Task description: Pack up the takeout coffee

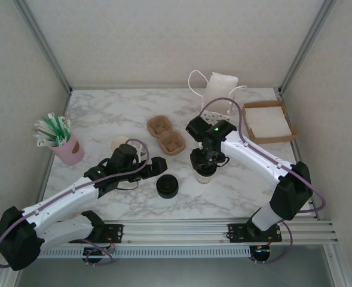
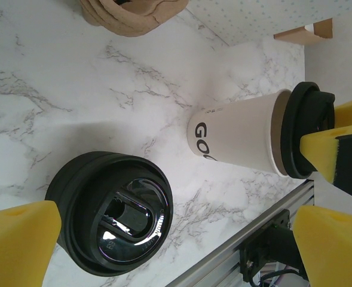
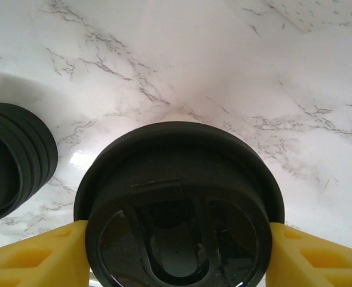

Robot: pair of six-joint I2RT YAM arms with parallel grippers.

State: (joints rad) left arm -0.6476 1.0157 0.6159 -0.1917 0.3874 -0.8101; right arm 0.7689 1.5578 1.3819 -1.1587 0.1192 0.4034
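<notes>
— One step looks nearly done to us: the takeout coffee (image 1: pixel 204 172) has its black lid held just above it and stands on the marble table (image 1: pixel 104 113), in front of the arms and nearer the right one.
— Do we have hold of it?
— Only of its lid. The right gripper (image 3: pixel 176 254) is clamped on that from above, with a yellow pad pressed to each side of the lid. The left gripper (image 2: pixel 176 239) hovers with its jaws wide apart and grips nothing. It is over the pile of lids (image 2: pixel 109 220), which sits just left of the cup without touching it.
— So what is left?
— Most of the packing, we judge. The cup's foot seems to rest on the table, so we have not lifted it yet. The pulp carrier (image 1: pixel 165 134) lies behind it with its hollows bare, and the white bag (image 1: pixel 219 89) stands beyond that, by the back wall. We cannot tell which of the two is meant to take the cup.
</notes>
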